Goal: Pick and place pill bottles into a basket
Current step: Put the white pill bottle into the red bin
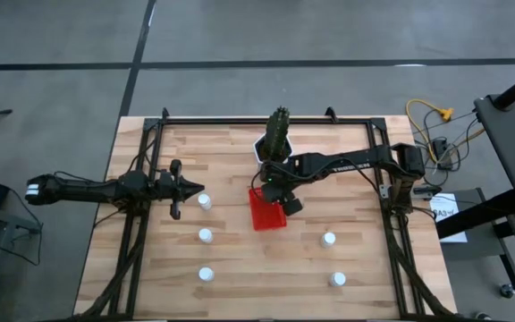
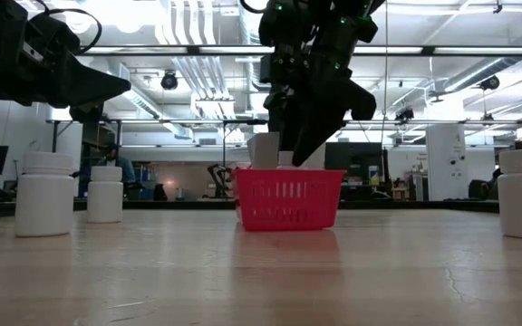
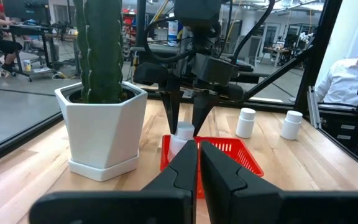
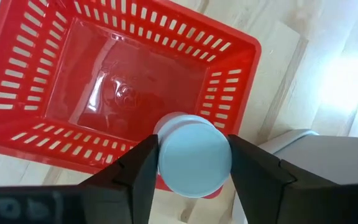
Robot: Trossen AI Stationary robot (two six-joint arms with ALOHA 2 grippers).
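The red mesh basket (image 1: 267,213) stands mid-table, in front of the white pot with the cactus (image 1: 275,141). My right gripper (image 4: 194,163) is above the basket's pot-side edge, shut on a white pill bottle (image 4: 194,152), which also shows in the left wrist view (image 3: 181,135). Several more white bottles stand upright on the table: three on the left (image 1: 205,201) (image 1: 205,235) (image 1: 206,275) and two on the right (image 1: 329,238) (image 1: 337,279). My left gripper (image 1: 175,190) is shut and empty, hovering to the left of the nearest bottle. My right gripper pinches the bottle's round cap (image 4: 166,155) between its two fingers (image 4: 138,171), one on each side. The fingers come from above, pointing down. The bottle hangs upright over the basket's rim (image 4: 73,155) on the pot side; my left gripper hides its lower end in the left wrist view.
The cactus pot stands right behind the basket, close to my right gripper. Bare wooden table lies in front of the basket. Black frame rails (image 1: 266,122) run along the table's far and side edges. People sit in the room beyond (image 3: 353,68).
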